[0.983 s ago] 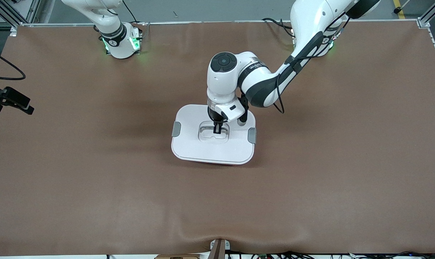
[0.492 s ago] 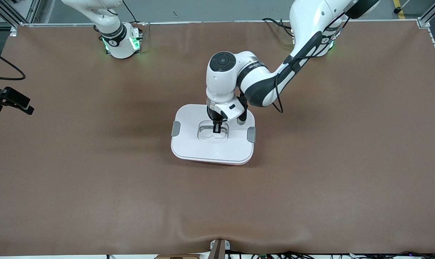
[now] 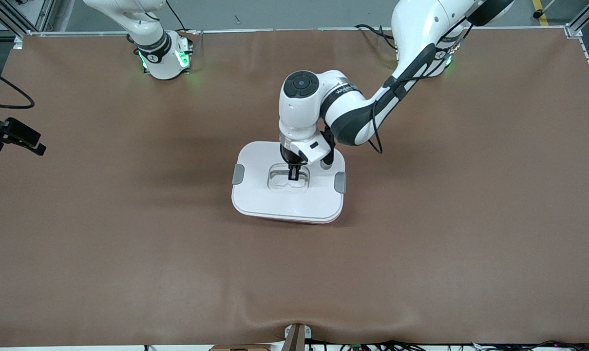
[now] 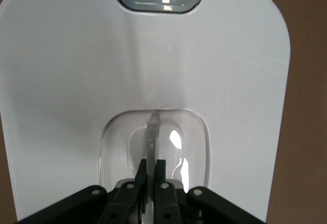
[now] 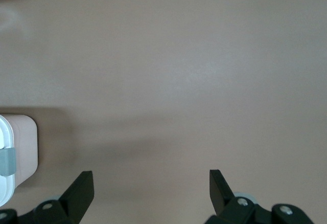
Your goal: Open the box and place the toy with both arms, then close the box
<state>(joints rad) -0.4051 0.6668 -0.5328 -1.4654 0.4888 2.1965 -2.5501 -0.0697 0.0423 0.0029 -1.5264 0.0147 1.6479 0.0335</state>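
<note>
The box (image 3: 260, 195) stands at the table's middle with its white lid on, a grey clip (image 3: 238, 174) at each side and a sliver of pinkish-red base along the edge nearest the front camera. My left gripper (image 3: 293, 176) is down in the lid's recessed centre, shut on the clear handle (image 4: 152, 137). The lid (image 4: 66, 81) fills the left wrist view. My right gripper (image 5: 151, 183) is open and empty above bare table; the box's end (image 5: 15, 155) shows at that view's edge. The toy is out of view.
My black right gripper (image 3: 11, 134) sticks in at the table's edge toward the right arm's end. The right arm's base (image 3: 162, 53) stands at the table's edge farthest from the front camera. Brown mat surrounds the box.
The lid and the left gripper have shifted very slightly; the lid sits a touch closer over the base. The right arm has not moved.
</note>
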